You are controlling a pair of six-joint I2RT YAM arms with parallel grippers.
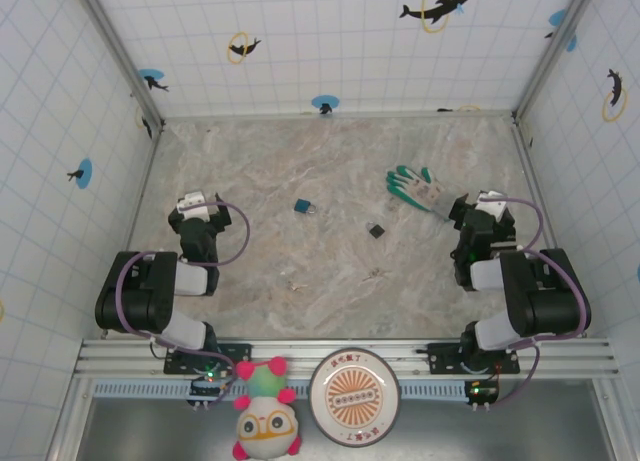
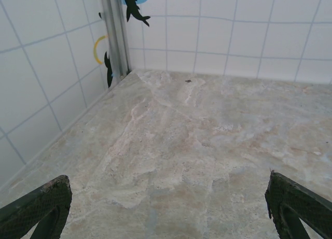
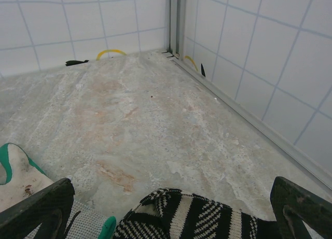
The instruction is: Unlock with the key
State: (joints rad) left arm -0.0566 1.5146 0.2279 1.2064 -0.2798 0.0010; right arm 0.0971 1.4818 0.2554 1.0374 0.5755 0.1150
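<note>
The tiny key point(image 1: 376, 230), black-headed, lies flat on the marbled floor near the middle. A small blue padlock point(image 1: 303, 208) sits to its left. My left gripper point(image 1: 196, 200) rests at the left side, well away from both, open over bare floor; its dark fingertips point(image 2: 44, 200) frame nothing. My right gripper point(image 1: 487, 200) stands open at the right, just beside a green-and-white glove point(image 1: 418, 188). In the right wrist view a black-and-white striped cloth point(image 3: 192, 214) lies low between the open fingers point(image 3: 41, 205), and I cannot tell whether it touches them.
Tiled walls with dolphin stickers enclose the floor on three sides. The left wall's metal corner post point(image 2: 115, 34) and the right wall's base rail point(image 3: 244, 112) run close to each gripper. A plush toy point(image 1: 266, 421) and a round disc point(image 1: 353, 393) sit below the arms' mounting rail.
</note>
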